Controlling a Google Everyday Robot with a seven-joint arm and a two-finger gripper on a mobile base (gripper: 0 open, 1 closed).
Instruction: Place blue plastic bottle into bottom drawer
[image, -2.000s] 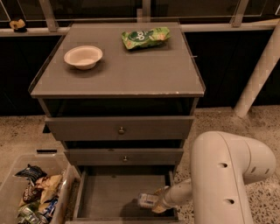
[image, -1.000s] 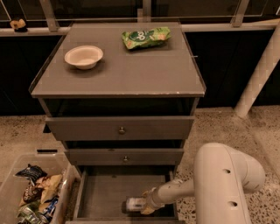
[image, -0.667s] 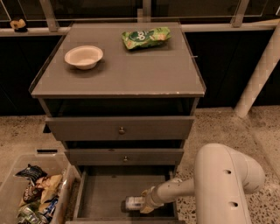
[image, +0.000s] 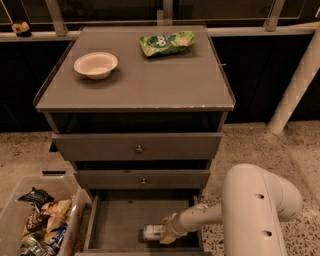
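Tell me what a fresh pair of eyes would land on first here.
The big white arm at lower right dominates, reaching into the open bottom drawer, where its pincer meets the right end of the blue plastic bottle near the drawer's front. After that, the white bowl and green snack bag on the cabinet top, and the bin of snack packets on the floor at left.
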